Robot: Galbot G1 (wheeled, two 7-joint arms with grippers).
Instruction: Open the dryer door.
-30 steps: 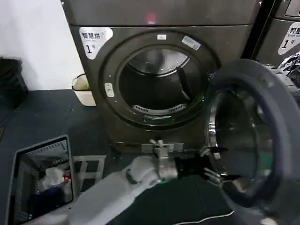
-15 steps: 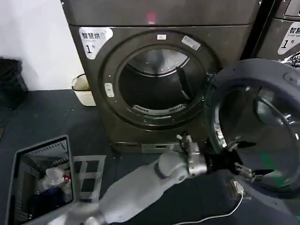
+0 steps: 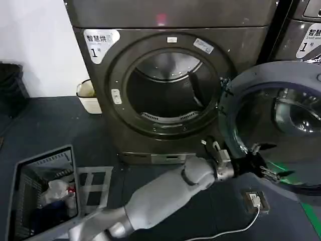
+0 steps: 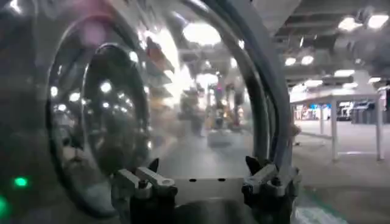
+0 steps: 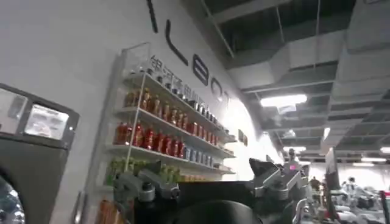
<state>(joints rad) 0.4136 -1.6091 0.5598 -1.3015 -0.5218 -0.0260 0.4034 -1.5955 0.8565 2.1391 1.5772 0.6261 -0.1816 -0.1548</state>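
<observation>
The dryer (image 3: 150, 17) stands ahead, dark metal with a white "1" sticker and a pink light. Its round drum opening (image 3: 168, 93) is uncovered. The dryer door (image 3: 266, 75) is swung out to the right, its grey inner rim and domed glass facing me. My left arm reaches across the floor from the lower left. My left gripper (image 3: 265, 161) is open at the door's lower left inner edge. In the left wrist view the open left gripper (image 4: 203, 165) sits close to the door's glass (image 4: 97, 122). My right gripper (image 5: 204, 167) is open, raised off to the side with nothing in it.
A grey plastic basket (image 3: 20, 173) with laundry sits on the floor at lower left. A small cream bin (image 3: 88, 95) stands by the wall. A second machine (image 3: 306, 30) is at the right. A small box with a white cable (image 3: 253, 201) lies below the door.
The door has swung farther open to the right. My left gripper has moved right with it, staying at the door's lower inner edge, and my arm has stretched out.
</observation>
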